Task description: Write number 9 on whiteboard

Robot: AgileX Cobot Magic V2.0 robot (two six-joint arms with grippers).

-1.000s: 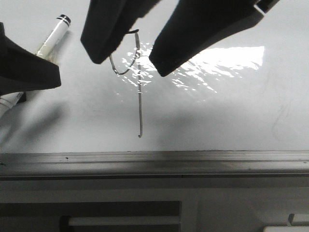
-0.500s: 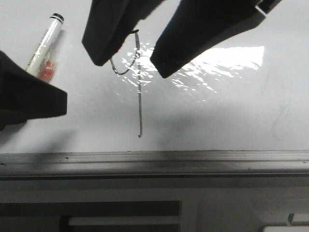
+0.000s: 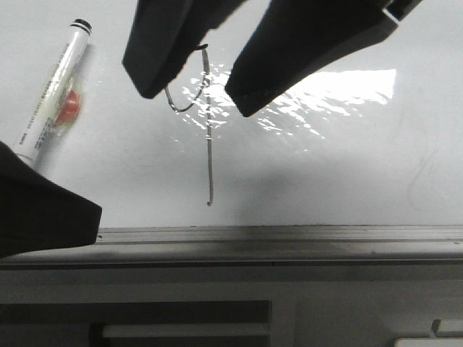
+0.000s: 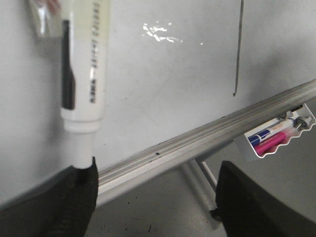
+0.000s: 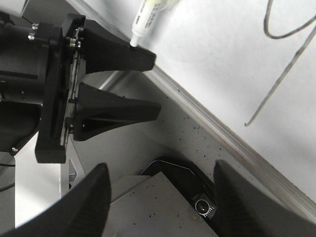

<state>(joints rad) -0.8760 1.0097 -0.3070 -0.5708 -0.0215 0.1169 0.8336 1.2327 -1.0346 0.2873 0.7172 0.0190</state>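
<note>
The number 9 (image 3: 209, 155) is a thin black line on the whiteboard (image 3: 325, 166), a small loop over a long stem. Its stem shows in the left wrist view (image 4: 239, 49) and its loop and stem in the right wrist view (image 5: 281, 79). A white marker (image 3: 54, 90) lies loose on the board at the left, also in the left wrist view (image 4: 84, 74). My left gripper (image 4: 155, 197) is open and empty over the board's lower edge, one finger just below the marker's end. My right gripper (image 3: 195, 100) hangs open and empty in front of the 9's loop.
A grey metal rail (image 3: 289, 235) runs along the board's lower edge. A small tray with blue and pink pens (image 4: 276, 140) hangs below the rail. A faint grey smudge (image 3: 419, 181) marks the board at the right. A dark housing with a lens (image 5: 202, 207) sits below.
My left gripper has drawn back down toward the rail, uncovering most of the marker, which stays on the board. The right gripper and the 9 have not changed.
</note>
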